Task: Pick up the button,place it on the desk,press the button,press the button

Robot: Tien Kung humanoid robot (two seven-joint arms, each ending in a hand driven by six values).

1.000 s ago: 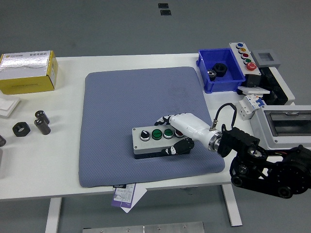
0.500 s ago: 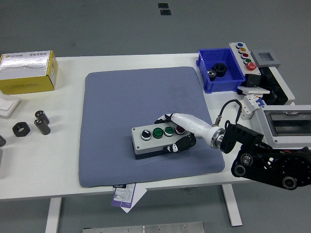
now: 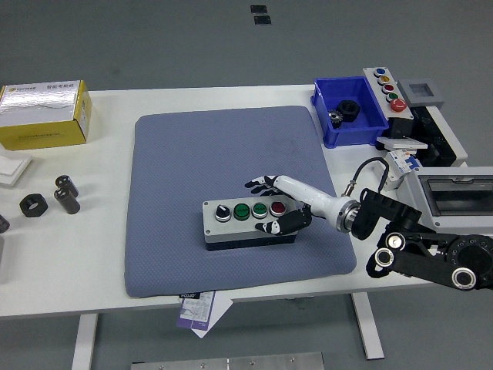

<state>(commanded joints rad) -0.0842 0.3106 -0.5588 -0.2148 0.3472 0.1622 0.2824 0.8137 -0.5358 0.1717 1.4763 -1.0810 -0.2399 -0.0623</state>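
A grey button box [image 3: 243, 221] lies flat on the blue mat [image 3: 223, 146], near its front edge. On top it carries a black knob, two green buttons and a red button in a row. My right hand [image 3: 266, 205] reaches in from the right at the box's right end. Its fingers [image 3: 260, 183] are spread over the mat just behind the box, apart from it. The thumb [image 3: 274, 226] is over the front part of the box's top. The red button shows uncovered beside the hand. The left arm is out of view.
At the right stand a blue bin [image 3: 350, 116] with a black part, a second button box [image 3: 387, 89], a circuit breaker [image 3: 397, 166] and a grey enclosure [image 3: 454, 202]. A yellow box [image 3: 45, 114], a black nut [image 3: 34, 205] and cylinders [image 3: 68, 196] sit at the left.
The button box has shifted a little left and settled flat on the mat. This has uncovered the red button, and my right hand's fingers have spread.
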